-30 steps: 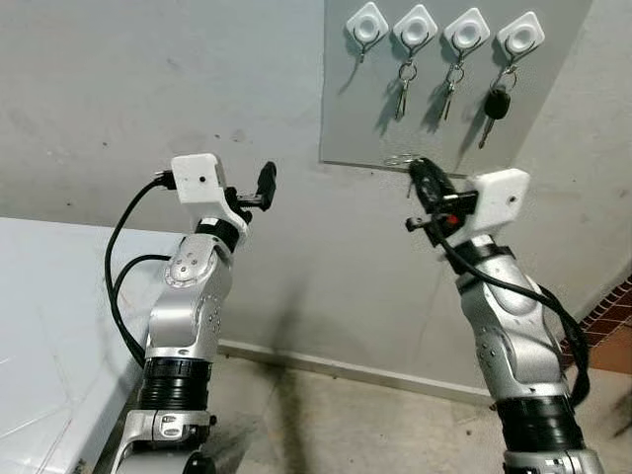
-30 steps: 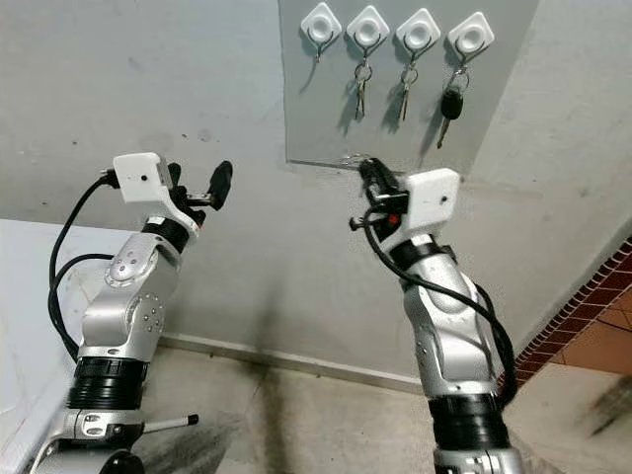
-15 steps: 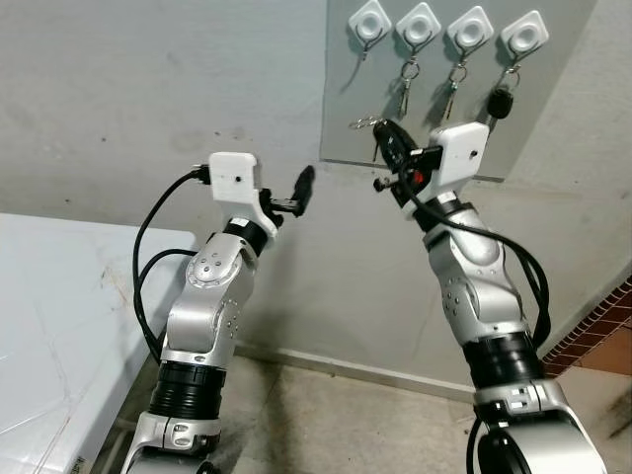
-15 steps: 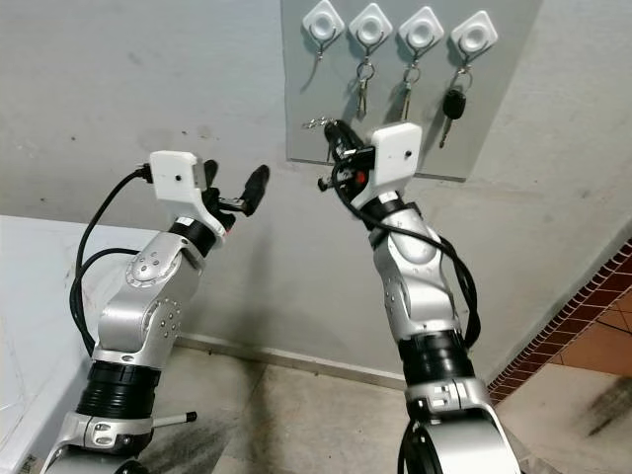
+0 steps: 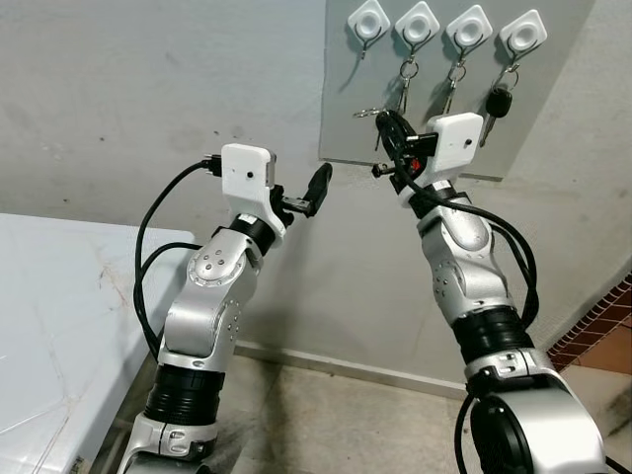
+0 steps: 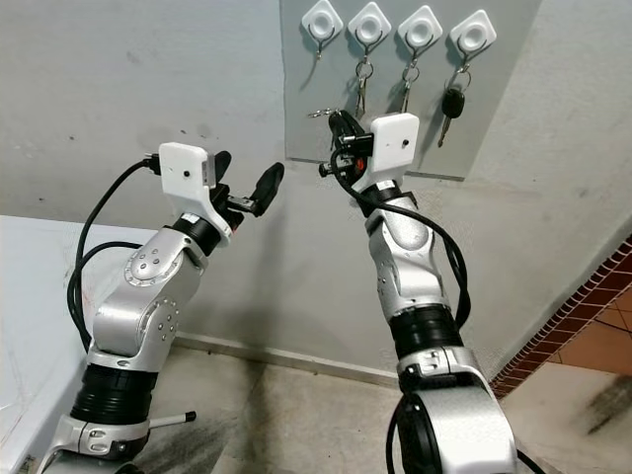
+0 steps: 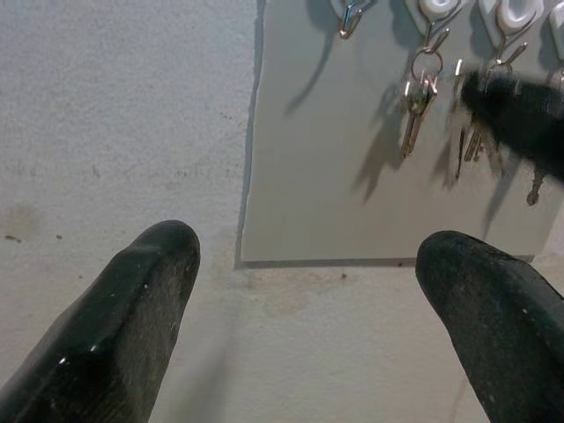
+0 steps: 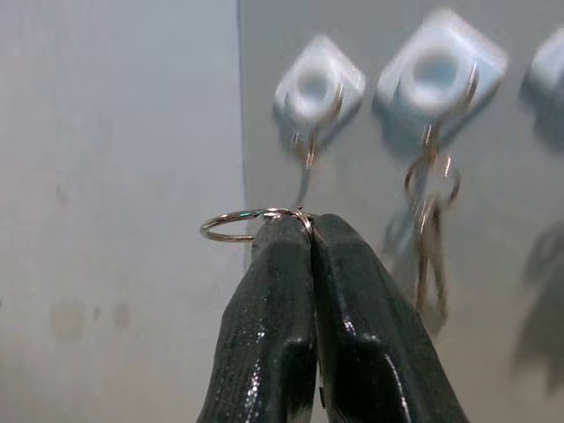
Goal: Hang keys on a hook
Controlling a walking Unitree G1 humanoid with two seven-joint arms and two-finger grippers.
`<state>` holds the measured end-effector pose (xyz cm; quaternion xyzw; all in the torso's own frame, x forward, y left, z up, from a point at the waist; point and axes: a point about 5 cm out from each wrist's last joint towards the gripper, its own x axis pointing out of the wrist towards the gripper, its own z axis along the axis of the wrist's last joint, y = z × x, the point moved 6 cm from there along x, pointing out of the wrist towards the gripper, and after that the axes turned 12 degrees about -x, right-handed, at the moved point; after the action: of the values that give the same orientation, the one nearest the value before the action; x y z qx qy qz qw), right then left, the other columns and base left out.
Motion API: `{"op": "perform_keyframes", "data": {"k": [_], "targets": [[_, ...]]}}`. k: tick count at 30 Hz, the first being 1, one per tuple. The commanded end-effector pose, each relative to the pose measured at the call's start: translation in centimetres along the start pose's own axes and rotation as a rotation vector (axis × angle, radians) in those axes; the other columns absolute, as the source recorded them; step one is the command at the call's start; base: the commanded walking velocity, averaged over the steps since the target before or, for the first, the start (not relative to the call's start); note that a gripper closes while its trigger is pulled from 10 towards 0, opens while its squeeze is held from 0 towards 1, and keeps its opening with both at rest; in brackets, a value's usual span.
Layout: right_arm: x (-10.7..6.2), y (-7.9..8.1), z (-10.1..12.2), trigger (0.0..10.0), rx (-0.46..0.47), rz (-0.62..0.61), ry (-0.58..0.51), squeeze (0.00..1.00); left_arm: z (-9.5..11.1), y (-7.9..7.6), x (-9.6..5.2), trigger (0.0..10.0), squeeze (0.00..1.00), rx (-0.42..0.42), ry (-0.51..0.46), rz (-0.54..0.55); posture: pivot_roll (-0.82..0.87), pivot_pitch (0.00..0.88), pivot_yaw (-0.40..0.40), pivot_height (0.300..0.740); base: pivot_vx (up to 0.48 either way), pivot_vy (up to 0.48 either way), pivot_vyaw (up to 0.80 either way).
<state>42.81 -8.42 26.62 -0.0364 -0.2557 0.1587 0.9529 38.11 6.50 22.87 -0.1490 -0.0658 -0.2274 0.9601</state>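
Keys (image 8: 256, 222) not hung yet: right pincer (image 8: 308, 231) is clenched on the ring, which sticks out sideways from the fingertips, raised in front of the board (image 5: 341, 99) just below the bare hook (image 8: 310, 145). Left to do, as I read it: lift, slip ring over that hook, let go. Left pincer (image 7: 308, 291) is released, holding nothing, near the board's lower corner.

I get even, soft daylight; keys (image 5: 403, 87) cast faint shadows, and the right wrist view's hooks (image 8: 313, 88) are blurred.
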Motion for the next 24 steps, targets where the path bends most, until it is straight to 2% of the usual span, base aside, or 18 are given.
{"op": "perform_keyframes", "data": {"k": [1,15,24], "targets": [[0.7,-0.2,1.3,10.0,-0.01,-0.009,-0.045,0.0,0.2,-0.5,0.0,10.0,0.0,0.015,0.002,-0.02,-0.02,0.025,-0.008,0.74,0.0,0.0,0.0],[3.6,0.6,4.0,10.0,-0.005,-0.013,-0.139,0.0,0.0,-0.4,-0.4,10.0,0.0,0.006,0.023,-0.013,0.0,0.047,-0.007,0.74,0.0,0.0,0.0],[4.8,1.1,4.0,10.0,0.015,-0.032,-0.115,0.0,0.0,-0.3,-0.7,10.0,0.0,-0.003,0.03,0.0,0.01,0.061,-0.008,0.74,0.0,0.0,0.0]]}}
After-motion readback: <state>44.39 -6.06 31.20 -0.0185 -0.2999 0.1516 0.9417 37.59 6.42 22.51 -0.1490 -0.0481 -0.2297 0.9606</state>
